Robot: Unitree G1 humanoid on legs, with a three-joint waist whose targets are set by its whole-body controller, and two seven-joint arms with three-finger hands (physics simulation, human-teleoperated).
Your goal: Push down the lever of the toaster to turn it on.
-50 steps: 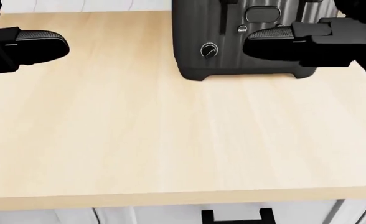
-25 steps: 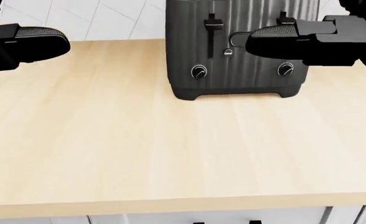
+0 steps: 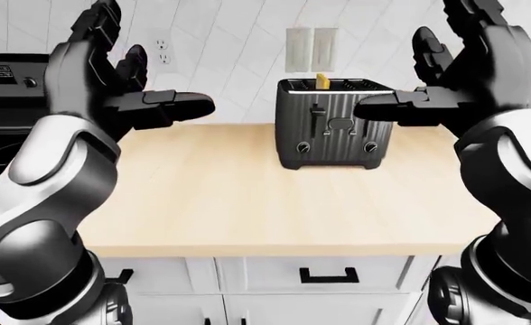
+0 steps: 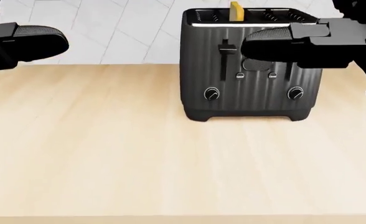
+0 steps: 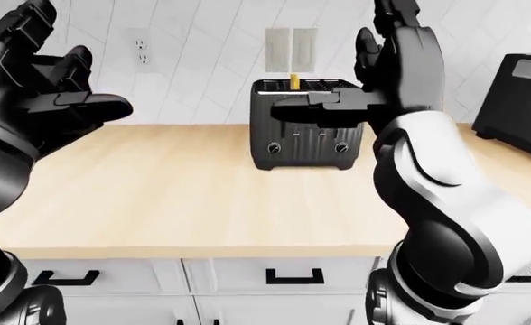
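Right hand [image 3: 469, 74] spread open, empty, before toaster [image 3: 333, 123]

Wood counter [image 4: 108, 154], wall outlet [image 3: 163, 51]

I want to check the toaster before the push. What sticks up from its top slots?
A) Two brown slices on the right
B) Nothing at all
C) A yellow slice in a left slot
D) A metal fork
C: one yellow slice stands up from a left slot of the toaster.

toaster [image 4: 251, 70] on counter [image 4: 108, 154], upper right in head view | lever [image 4: 225, 50] on its left side
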